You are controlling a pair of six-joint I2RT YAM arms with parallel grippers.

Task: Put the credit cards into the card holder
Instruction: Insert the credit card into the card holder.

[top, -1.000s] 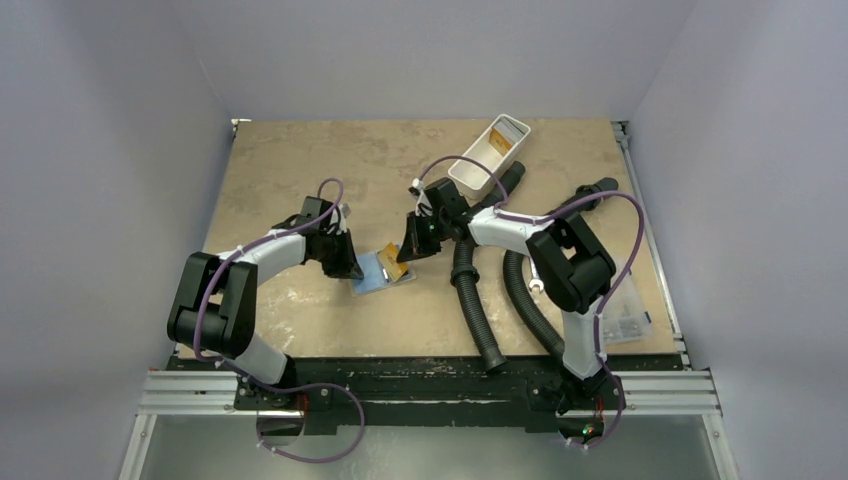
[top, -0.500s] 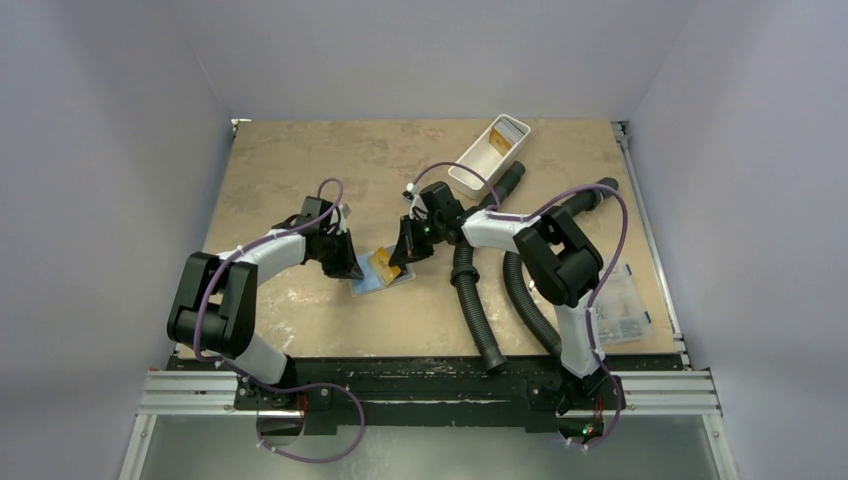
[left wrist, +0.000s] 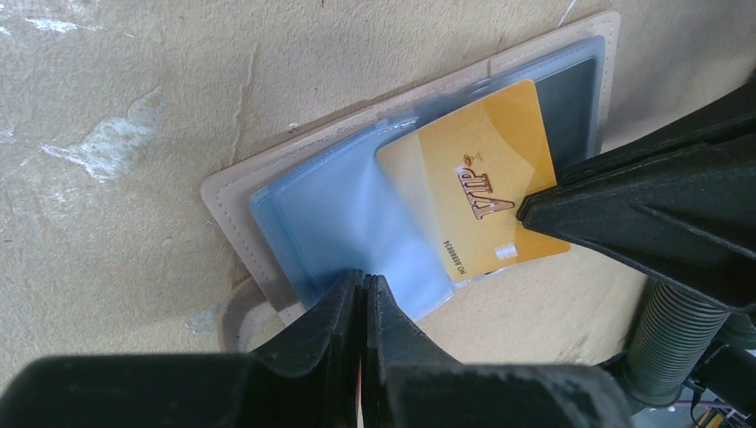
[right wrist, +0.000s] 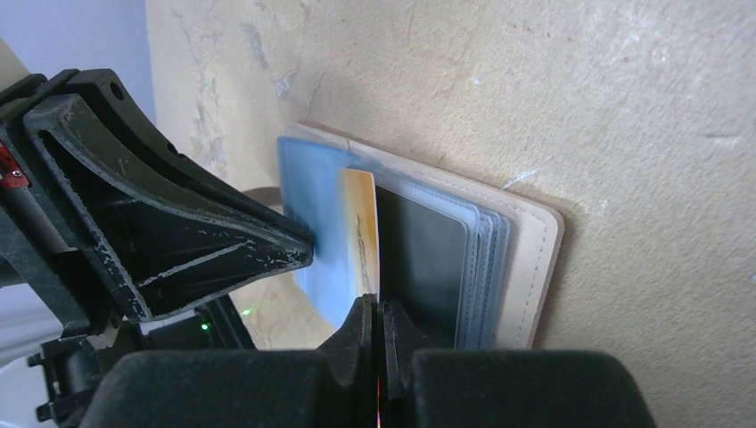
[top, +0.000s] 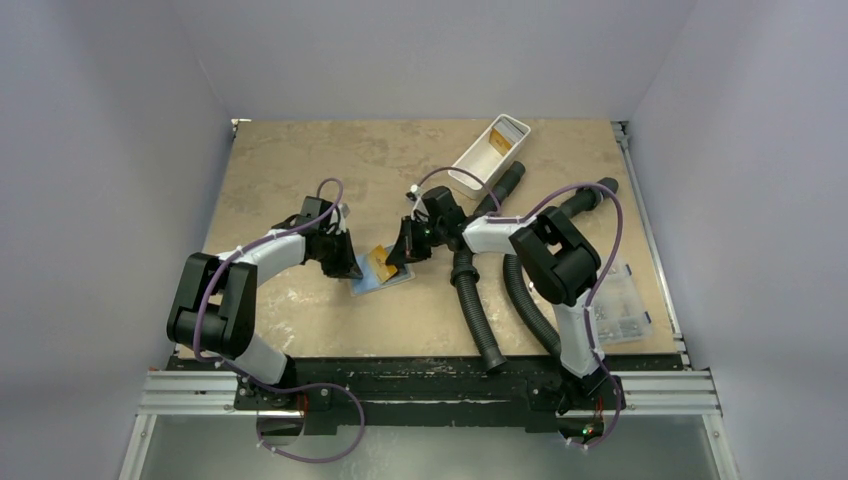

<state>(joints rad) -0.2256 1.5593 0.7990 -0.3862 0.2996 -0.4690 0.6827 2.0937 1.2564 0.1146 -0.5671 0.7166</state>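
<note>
Card holder (left wrist: 234, 181) lies open, flat. Right gripper (right wrist: 375, 314) clamps orange card (left wrist: 472, 174) by long edge; left gripper (left wrist: 364, 290) pinches card holder's floppy clear sleeve. Card likely stiff, slick, light.

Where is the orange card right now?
Near the middle of the table, the orange card is part-way inside the open card holder, with the right gripper pinching its outer edge.

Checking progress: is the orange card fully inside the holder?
No; the orange card, pinched by the right gripper, juts out of the card holder.
</note>
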